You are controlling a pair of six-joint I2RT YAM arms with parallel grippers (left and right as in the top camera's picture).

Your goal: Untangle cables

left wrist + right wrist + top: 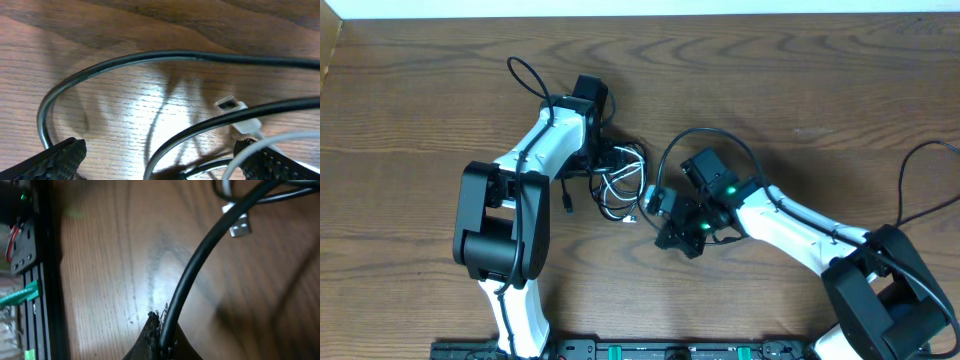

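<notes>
Clamping the black cable (197, 260) between shut fingers, our right gripper (161, 332) is sitting low over the table (800, 80), just right of the tangle. We are holding our left gripper (160, 155) over the tangle's left part with its fingers (57, 160) wide apart. A loop of black cable and the plug (234, 111) of the white cable (620, 190) are lying between them, ungripped. The tangle is lying mid-table, well away from the far and left edges, with broad wood showing around it. A dark rail (650, 350) is running along the near edge.
</notes>
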